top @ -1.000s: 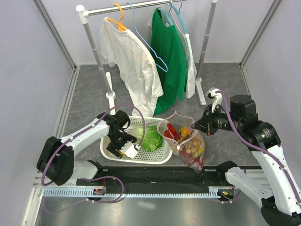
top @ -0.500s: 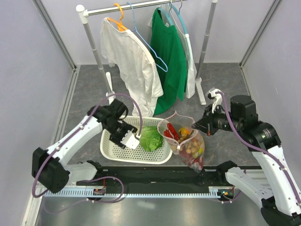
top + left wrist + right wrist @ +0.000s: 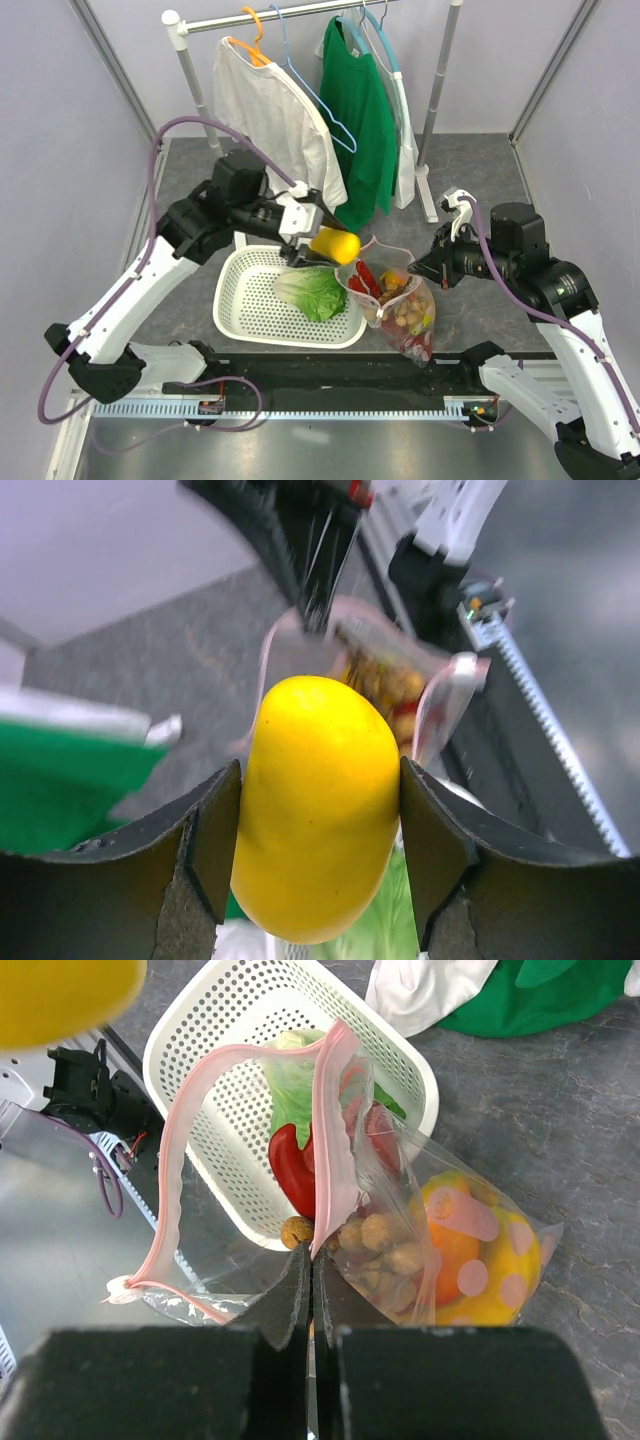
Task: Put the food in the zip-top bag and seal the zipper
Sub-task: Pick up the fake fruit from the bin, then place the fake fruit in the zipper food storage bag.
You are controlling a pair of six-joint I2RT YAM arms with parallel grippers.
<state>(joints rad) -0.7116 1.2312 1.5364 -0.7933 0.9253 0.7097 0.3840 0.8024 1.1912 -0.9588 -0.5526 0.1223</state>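
The left hand (image 3: 318,243) clamps a smooth yellow oval toy lemon (image 3: 318,850) aloft, just beside the open mouth of the clear floppy zip-top bag (image 3: 400,1210). The right hand (image 3: 312,1290) pinches the bag's pale pink zipper strip (image 3: 175,1160). Below the left hand, green toy lettuce (image 3: 315,293) lies in a white perforated plastic basket (image 3: 222,300) on the dark grey speckled surface (image 3: 480,170). Beyond it stands a metal clothes rack (image 3: 195,95) between lilac walls (image 3: 60,150).
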